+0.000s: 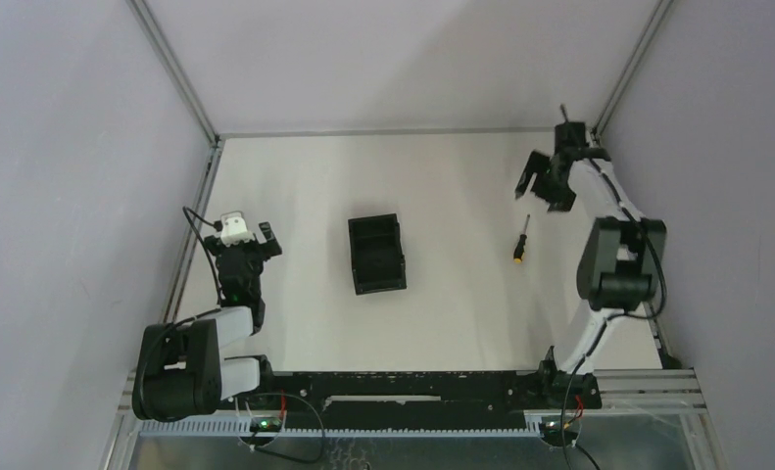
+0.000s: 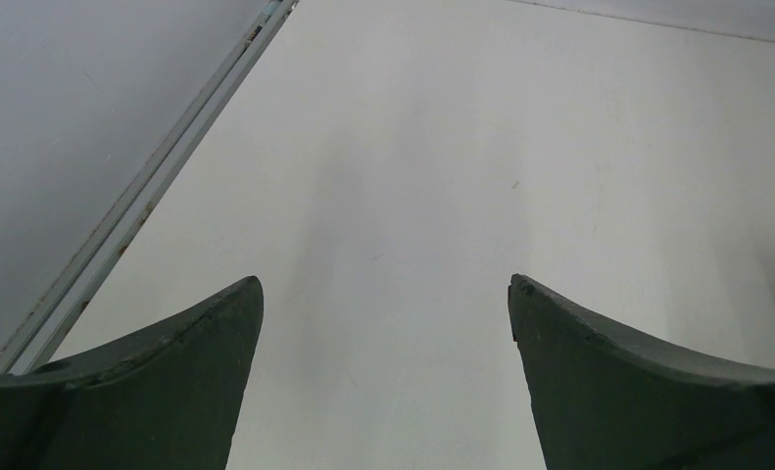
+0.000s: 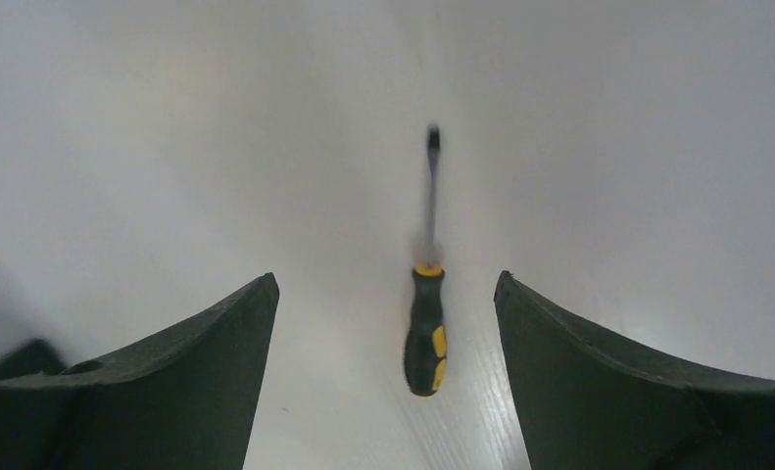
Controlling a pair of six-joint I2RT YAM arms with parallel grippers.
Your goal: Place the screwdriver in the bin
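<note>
1. Lying flat on the white table (image 1: 442, 176), the screwdriver (image 1: 521, 241) is on your right side. Its yellow-and-black handle points toward the arm bases and its thin shaft points toward the far wall.
2. You can see nothing touching it. In the right wrist view the screwdriver (image 3: 427, 294) lies on bare table, framed between the two dark fingers (image 3: 197, 382) but clear of both.
3. Your right gripper (image 1: 542, 196) is near the shaft end of the screwdriver, on its far side. Its jaws are spread wide with nothing between them, as the wrist view of that gripper (image 3: 383, 278) confirms.
4. The bin (image 1: 376, 255) stands upright near the middle of the table, well apart from the screwdriver and to its left. You can see nothing inside it from above.
5. Your left gripper (image 1: 251, 235) is further left again, close to the left rail and well away from the bin. The wrist view of it (image 2: 385, 282) shows its jaws apart over plain table.
</note>
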